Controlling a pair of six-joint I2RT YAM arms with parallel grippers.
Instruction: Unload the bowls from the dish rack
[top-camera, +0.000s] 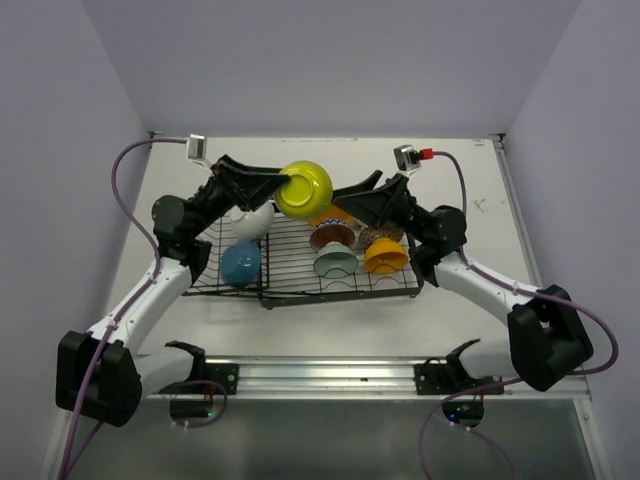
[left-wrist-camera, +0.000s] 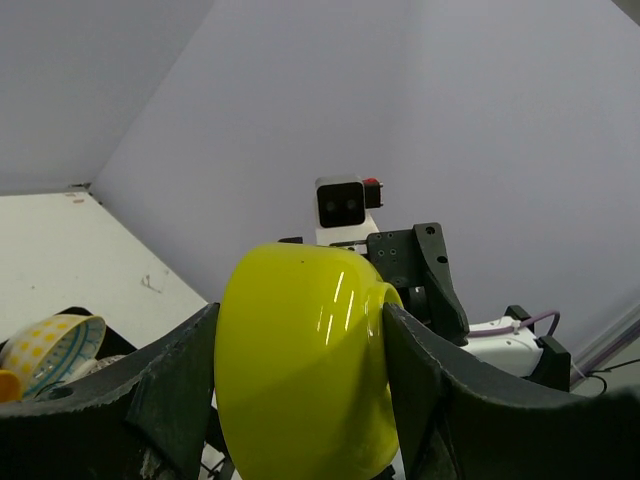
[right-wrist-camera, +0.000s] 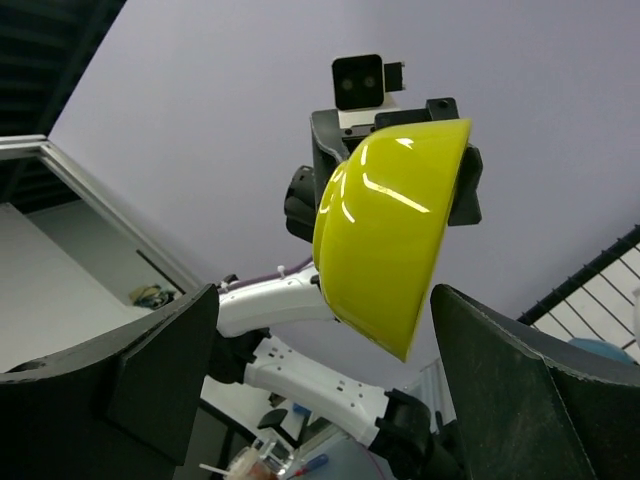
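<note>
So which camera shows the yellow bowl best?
The right wrist view: the whole yellow bowl shows side-on, rim to base, nothing cut off. In the left wrist view it is big, but the picture's bottom edge cuts it off. In the top view it is whole but small.

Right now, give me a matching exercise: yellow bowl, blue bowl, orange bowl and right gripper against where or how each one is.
1 yellow bowl
2 blue bowl
3 orange bowl
4 right gripper

a open
b right end of the rack
c held by the left gripper
d left section of the rack

Pairs: 1-c, 2-d, 3-b, 4-a
</note>
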